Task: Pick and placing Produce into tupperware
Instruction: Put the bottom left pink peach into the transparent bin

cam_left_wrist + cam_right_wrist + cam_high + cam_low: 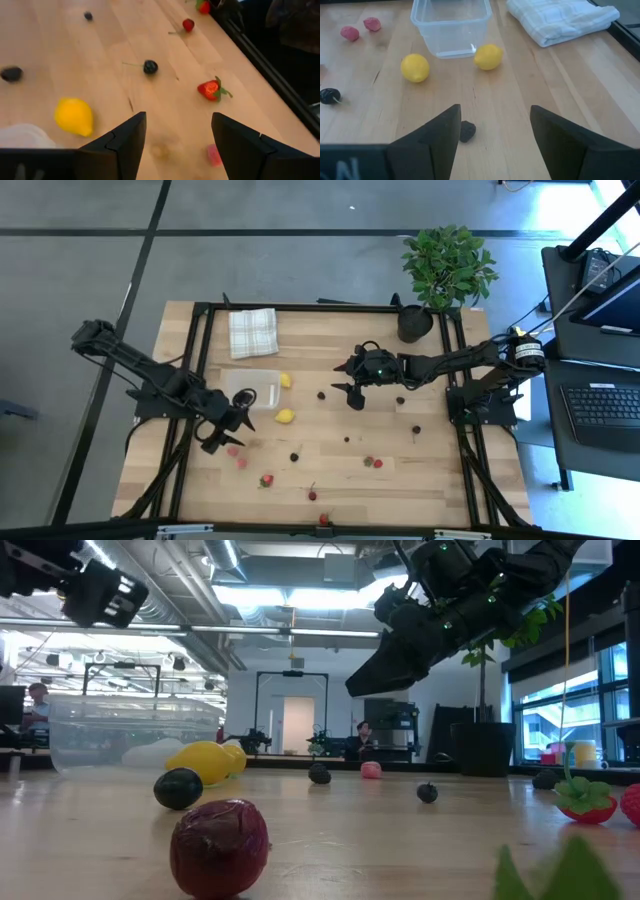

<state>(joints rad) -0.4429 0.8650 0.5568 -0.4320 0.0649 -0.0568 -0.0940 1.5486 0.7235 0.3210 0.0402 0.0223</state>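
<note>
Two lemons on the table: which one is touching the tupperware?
The lemon at the tupperware corner on the folded cloth side rests against its wall. The other lemon lies apart from it on bare wood.

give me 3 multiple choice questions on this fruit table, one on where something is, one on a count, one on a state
1. Where is the folded checked cloth?
A. inside the container
B. on the table beyond the clear container, towards the far edge
C. under the plant pot

2. How many yellow lemons lie on the table?
A. two
B. four
C. none

3. What is in the clear container?
A. both lemons
B. a strawberry
C. no produce

Answers:
1 B: the high view shows the cloth just beyond the container, towards the far edge.
2 A: one lemon lies next to the container's side, the other lemon beside its corner.
3 C: the right wrist view shows through the clear walls, with no fruit in it; both lemons lie outside.
</note>
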